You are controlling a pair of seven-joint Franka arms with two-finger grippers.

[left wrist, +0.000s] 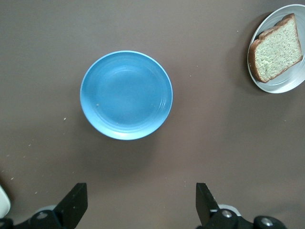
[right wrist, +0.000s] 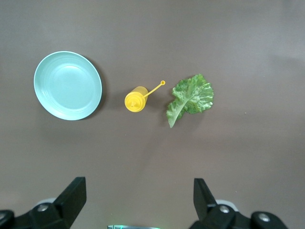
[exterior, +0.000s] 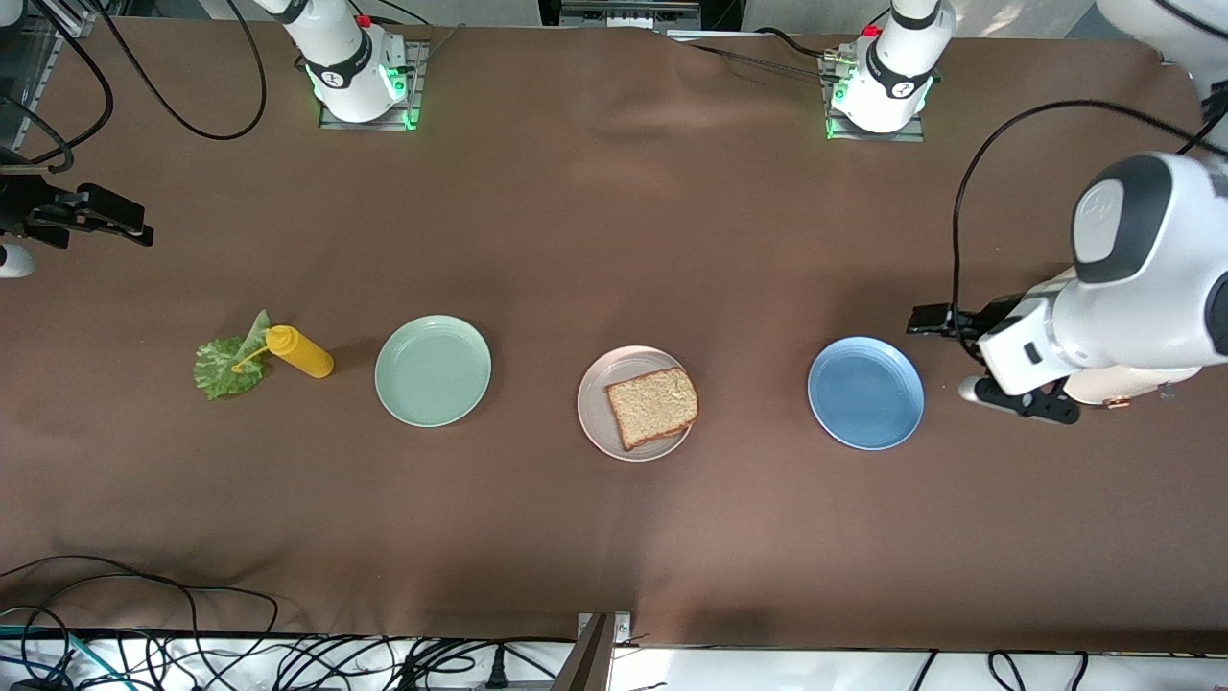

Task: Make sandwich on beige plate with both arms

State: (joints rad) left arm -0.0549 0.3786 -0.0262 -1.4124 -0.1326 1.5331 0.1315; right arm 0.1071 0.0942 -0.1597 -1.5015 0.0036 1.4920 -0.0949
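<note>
Three plates sit in a row across the brown counter (exterior: 614, 240), and the scene reads from the right arm's end to the left arm's end. The right tool (right wrist: 138, 200) hangs above the counter at the right arm's end, its two black fingers (right wrist: 71, 195) spread wide with nothing between them; in the front view only part of it shows at the picture's edge, so its exact height is hard to judge. Below its camera lie a ruffled lettuce leaf (exterior: 228, 360) and a yellow squeeze bottle (exterior: 299, 351). From the front camera the bottle's thin nozzle reaches over the leaf. Beside the bottle, toward the middle, is the mint green plate (exterior: 433, 370), bare.

Next comes the beige plate (exterior: 597, 403) at the middle of the row, carrying one slice of brown bread (exterior: 652, 406) that lies flat and overhangs the rim on the side toward the left arm. No lettuce or second slice is on it, so the sandwich is not yet built.

Beside it, toward the left arm's end, is the blue plate (exterior: 865, 393), bare too. The left tool (left wrist: 142, 202) hovers over the counter just beside this plate, fingers (left wrist: 206, 198) wide apart and holding nothing.
</note>
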